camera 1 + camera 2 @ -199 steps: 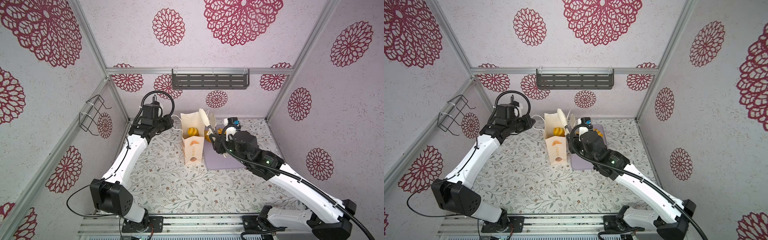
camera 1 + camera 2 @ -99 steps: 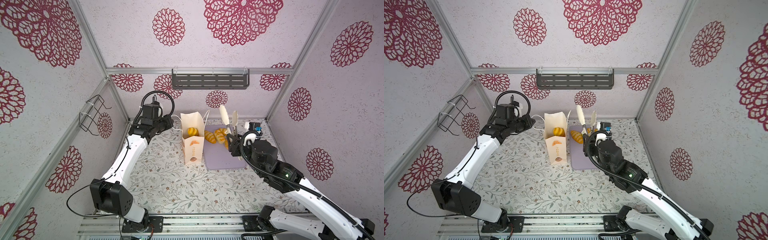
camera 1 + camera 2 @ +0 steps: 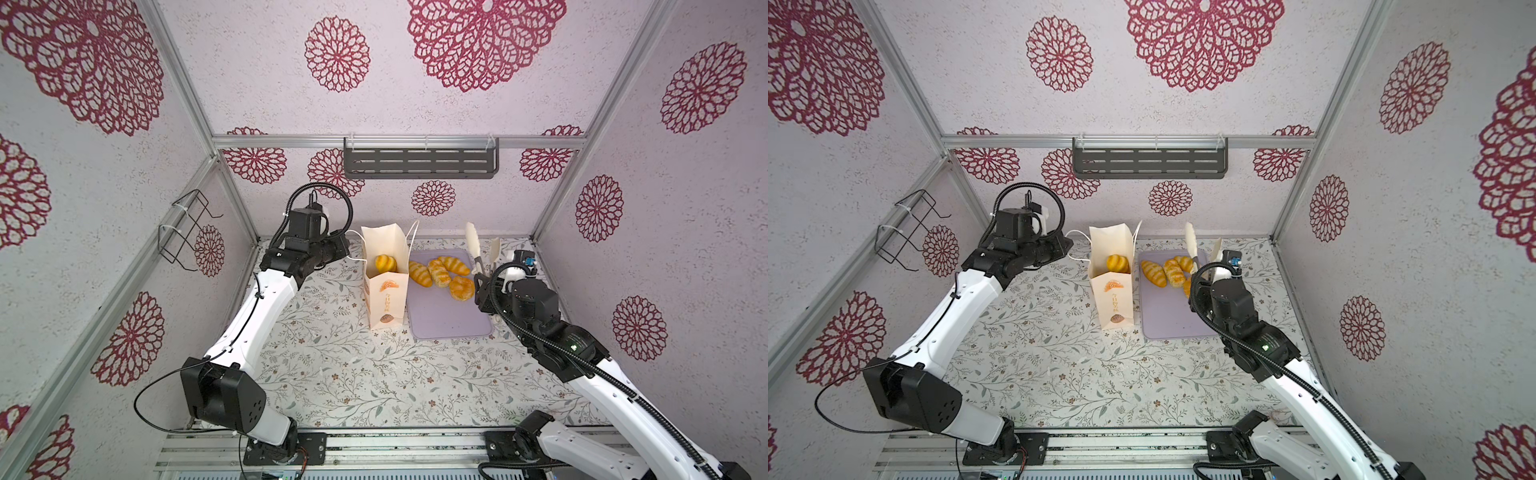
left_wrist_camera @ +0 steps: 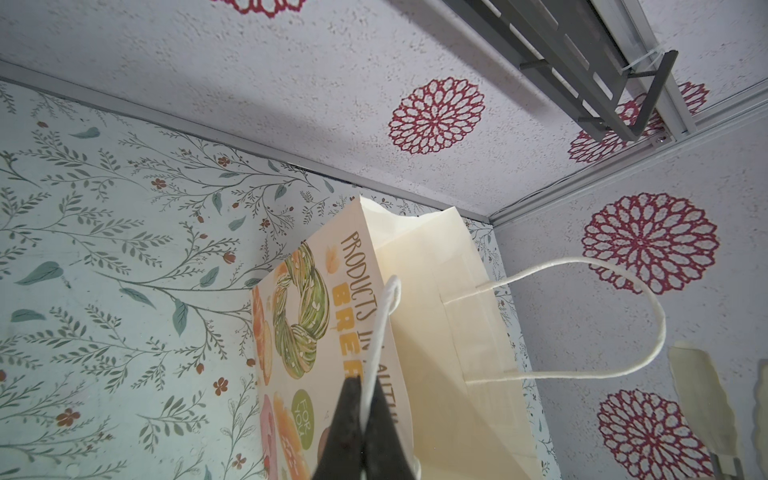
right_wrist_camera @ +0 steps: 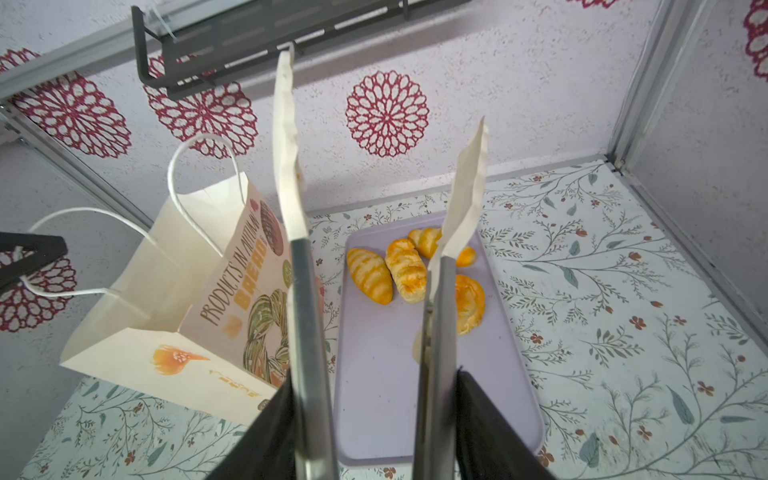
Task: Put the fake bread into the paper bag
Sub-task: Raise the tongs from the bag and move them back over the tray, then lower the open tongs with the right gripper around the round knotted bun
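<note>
Left wrist view: the left gripper (image 4: 364,384) has its jaws pinched tight on a white cord handle (image 4: 384,307) of the paper bag (image 4: 432,332). The bag stands on the flowery table (image 3: 332,374) with its mouth open at the top. In both top views I can see one piece of fake bread (image 3: 385,263) down inside the bag. Four more breads lie on the lilac tray (image 3: 449,320), which sits just beside the bag. Three stripy rolls (image 3: 419,273) are close together at the far end, and a round bun (image 3: 461,287) is next to them. The right gripper (image 5: 372,386) is up by the tray's right edge. Its jaws hold a pair of tongs (image 5: 305,311) by the metal arms. The tongs point toward the back wall. Their two cream tips (image 5: 286,137) stand apart, up in the air, clear of the bread.
</note>
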